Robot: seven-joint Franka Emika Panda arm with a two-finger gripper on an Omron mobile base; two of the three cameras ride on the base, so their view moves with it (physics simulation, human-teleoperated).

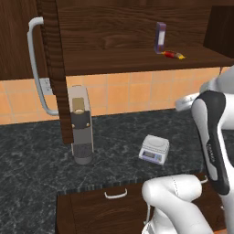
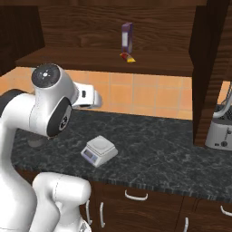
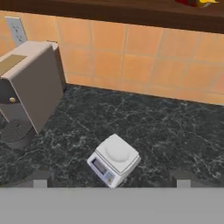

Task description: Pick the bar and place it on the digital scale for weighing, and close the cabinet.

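One bar [image 1: 175, 55] lies lengthwise along the cabinet [image 1: 137, 32] shelf, well above the spread, empty gripper [image 3: 111, 177] over the digital scale [image 3: 114, 159].

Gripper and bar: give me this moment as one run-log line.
gripper: open, empty, above counter | bar: on cabinet shelf beside purple box | digital scale: plate bare | cabinet: open

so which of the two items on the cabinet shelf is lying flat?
The bar, red with a yellow end. It lies flat on the cabinet shelf; the purple box beside it stands upright.
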